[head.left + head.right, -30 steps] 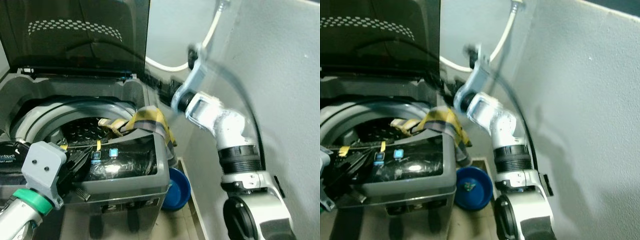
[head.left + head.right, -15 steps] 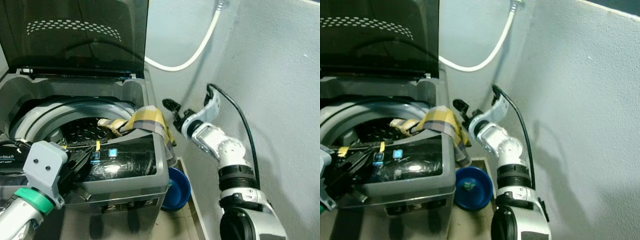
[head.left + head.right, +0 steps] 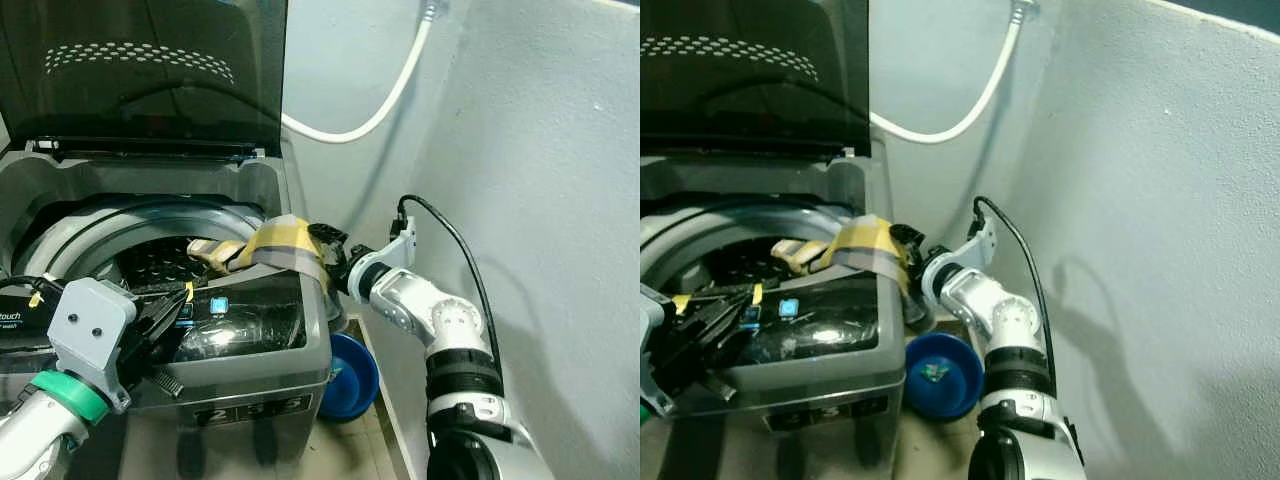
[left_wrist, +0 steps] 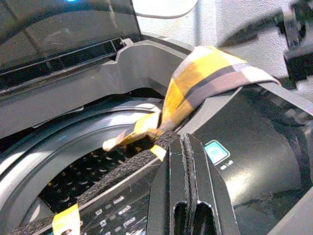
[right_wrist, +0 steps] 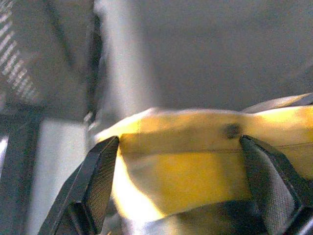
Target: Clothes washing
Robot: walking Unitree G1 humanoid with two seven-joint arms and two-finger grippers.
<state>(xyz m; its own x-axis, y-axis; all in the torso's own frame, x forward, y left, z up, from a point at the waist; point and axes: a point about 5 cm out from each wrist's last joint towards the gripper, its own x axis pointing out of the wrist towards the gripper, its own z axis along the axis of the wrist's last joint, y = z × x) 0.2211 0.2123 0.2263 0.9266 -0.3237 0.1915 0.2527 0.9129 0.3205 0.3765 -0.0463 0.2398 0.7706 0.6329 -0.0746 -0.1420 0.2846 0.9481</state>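
Yellow & grey checked cloth (image 3: pixel 285 247) hangs over the right front corner of the washing machine (image 3: pixel 250 385). One end goes down into the drum (image 3: pixel 165 262), the other end drops over the outside edge. My right gripper (image 3: pixel 327 247) is right at that outside end, beside the machine's right side. In the right wrist view my 2 black fingers (image 5: pixel 100 183) are spread wide w/ the yellow cloth filling the space between them. I can't tell if the pads touch it yet.

My left gripper (image 3: pixel 165 312) is low at the front of the machine, over the shiny black control panel (image 3: pixel 250 320). Its fingers (image 4: pixel 188 196) are pressed together, side by side, w/ nothing between them. They point toward the cloth, tips close to its thin end by the drum rim.

The dark lid (image 3: pixel 150 70) stands up, open, at the back. A white hose (image 3: pixel 375 105) runs along the wall behind. A blue bowl (image 3: pixel 350 375) sits on the floor just beside the machine's right side, under my right arm. A black cable (image 3: pixel 460 250) loops off my right wrist.
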